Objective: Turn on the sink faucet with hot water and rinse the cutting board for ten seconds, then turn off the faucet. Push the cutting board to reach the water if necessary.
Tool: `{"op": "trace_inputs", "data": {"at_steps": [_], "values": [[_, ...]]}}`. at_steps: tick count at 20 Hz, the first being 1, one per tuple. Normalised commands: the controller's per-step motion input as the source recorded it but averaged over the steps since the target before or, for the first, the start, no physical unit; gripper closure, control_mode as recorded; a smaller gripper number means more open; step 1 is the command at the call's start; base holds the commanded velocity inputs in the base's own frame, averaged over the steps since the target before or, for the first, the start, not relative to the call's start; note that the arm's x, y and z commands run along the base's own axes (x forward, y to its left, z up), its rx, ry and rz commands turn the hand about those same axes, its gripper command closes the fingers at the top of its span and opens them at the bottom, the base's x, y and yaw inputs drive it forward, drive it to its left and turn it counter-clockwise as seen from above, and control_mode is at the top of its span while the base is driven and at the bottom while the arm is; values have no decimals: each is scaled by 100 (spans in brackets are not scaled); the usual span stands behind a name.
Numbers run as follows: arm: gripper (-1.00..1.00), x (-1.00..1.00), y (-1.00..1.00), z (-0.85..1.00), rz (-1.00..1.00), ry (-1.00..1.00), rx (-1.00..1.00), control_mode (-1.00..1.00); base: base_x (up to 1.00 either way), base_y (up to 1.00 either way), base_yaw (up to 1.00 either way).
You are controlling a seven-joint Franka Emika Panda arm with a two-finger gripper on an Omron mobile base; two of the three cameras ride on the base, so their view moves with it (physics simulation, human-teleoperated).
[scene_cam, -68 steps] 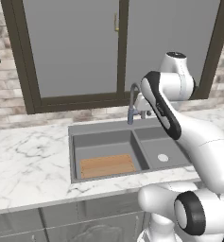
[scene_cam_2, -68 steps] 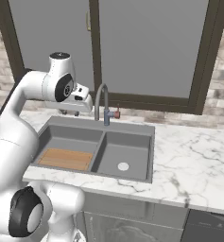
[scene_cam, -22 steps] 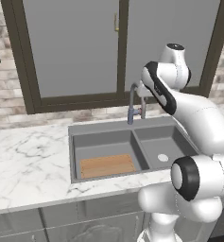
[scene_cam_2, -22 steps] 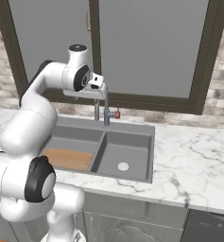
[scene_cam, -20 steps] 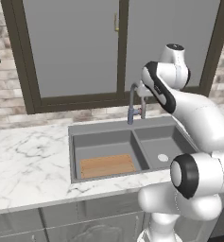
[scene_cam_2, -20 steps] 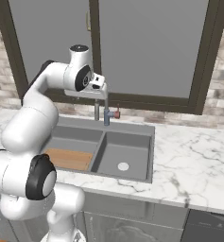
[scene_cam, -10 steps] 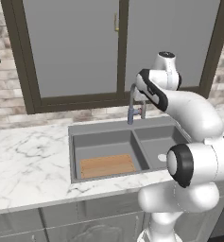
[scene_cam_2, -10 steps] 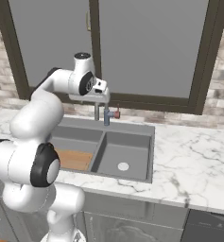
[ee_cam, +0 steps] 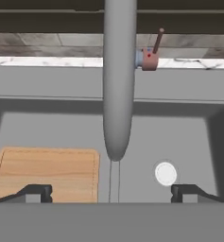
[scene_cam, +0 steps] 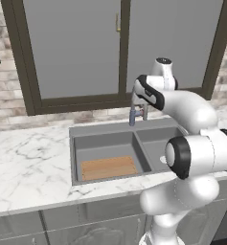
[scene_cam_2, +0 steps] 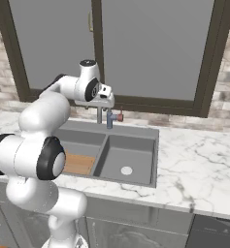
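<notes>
Change: over the last few seconds the arm has swung in from beside the sink faucet (scene_cam_2: 103, 109) and lowered, so the gripper (ee_cam: 111, 191) now hangs right above the spout, looking down along it into the sink (scene_cam: 101, 139).
Meaning for the task: no water runs from the spout, so the faucet is judged still off; the arm appears to be lining up on the faucet, and the rinse has not begun.
Claw: spread wide, holding nothing; the two dark fingertips (ee_cam: 38, 191) stand well apart, one either side of the spout's end.
Lever: the small reddish-tipped lever (ee_cam: 151, 56) sticks out beside the faucet base, beyond the spout from the claw and untouched.
Cutting board: the cutting board (scene_cam: 109, 167) lies flat in the front part of the larger basin, off to one side of the faucet's spout and not under it.
Next call: the lever needs turning toward hot; the board will likely need pushing toward the spout.
</notes>
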Motion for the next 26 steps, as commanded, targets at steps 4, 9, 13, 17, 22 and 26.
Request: {"op": "trace_inputs", "data": {"at_steps": [4, 9, 13, 17, 22, 26], "values": [[-100, 23, 0, -11, 0, 0, 0, -100, 0, 0, 0], [-100, 24, 0, -9, 0, 0, 0, -100, 0, 0, 0], [-100, 22, 0, -12, 0, 0, 0, -100, 0, 0, 0], [-100, 19, 0, -11, 0, 0, 0, -100, 0, 0, 0], [-100, 10, 0, -15, 0, 0, 0, -100, 0, 0, 0], [-100, 7, 0, -21, 0, 0, 0, -100, 0, 0, 0]]}}
